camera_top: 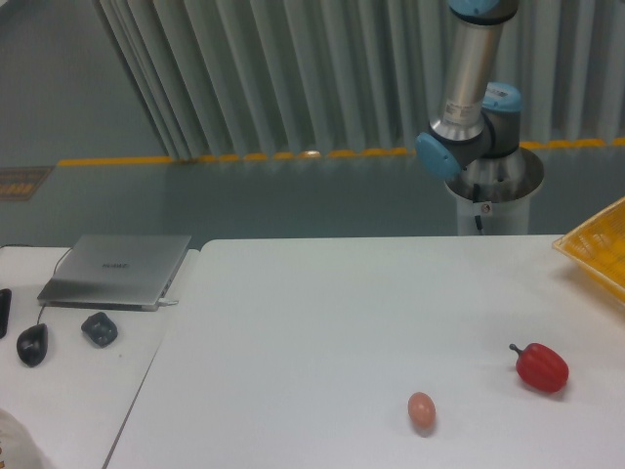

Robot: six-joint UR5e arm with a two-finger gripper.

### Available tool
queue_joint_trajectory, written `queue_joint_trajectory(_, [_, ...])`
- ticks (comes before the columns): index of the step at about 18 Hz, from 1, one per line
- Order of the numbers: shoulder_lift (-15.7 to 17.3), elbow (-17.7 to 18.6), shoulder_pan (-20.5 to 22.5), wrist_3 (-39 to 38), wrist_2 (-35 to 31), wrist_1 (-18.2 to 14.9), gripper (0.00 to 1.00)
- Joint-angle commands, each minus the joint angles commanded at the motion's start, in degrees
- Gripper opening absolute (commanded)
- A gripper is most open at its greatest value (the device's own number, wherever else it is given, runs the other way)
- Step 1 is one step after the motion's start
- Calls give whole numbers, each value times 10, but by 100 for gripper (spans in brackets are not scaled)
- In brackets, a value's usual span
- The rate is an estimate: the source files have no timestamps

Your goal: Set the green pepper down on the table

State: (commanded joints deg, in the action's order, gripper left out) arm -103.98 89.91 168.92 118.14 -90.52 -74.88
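Observation:
The green pepper is out of view. The white table [312,322] fills the middle and right of the camera view. Behind its far edge the arm's base and silver lower link [469,98] rise out of the top of the frame. The gripper itself is out of view.
A red pepper [541,367] lies near the table's right front, a small tan egg [421,409] to its left. A yellow basket [598,249] pokes in at the right edge. On the left desk sit a grey laptop [117,270], a black mouse [32,344] and a dark object [99,328].

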Motion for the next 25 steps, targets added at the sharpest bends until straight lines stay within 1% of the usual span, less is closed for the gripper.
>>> queue_joint_trajectory(4, [16,3,-1,-52,-1,1,100])
queue_joint_trajectory(5, [19,8,-3,-75,-3,0,100])
queue_joint_trajectory(6, [23,21,-3,-89,-1,1,100])
queue_joint_trajectory(10, [37,43,3,-102,-3,-6,100])
queue_joint_trajectory(12, [44,59,5,-119,-2,-3,100])
queue_joint_trajectory(15, [53,69,15,-120,-3,-2,100])
queue_joint_trajectory(17, [62,86,35,-113,-16,-2,100])
queue_joint_trajectory(20, [61,87,40,-97,-52,0,100])
queue_joint_trajectory(22, [61,85,41,-47,-70,0,100])
queue_joint_trajectory(25, [60,81,41,-28,-73,-1,100])
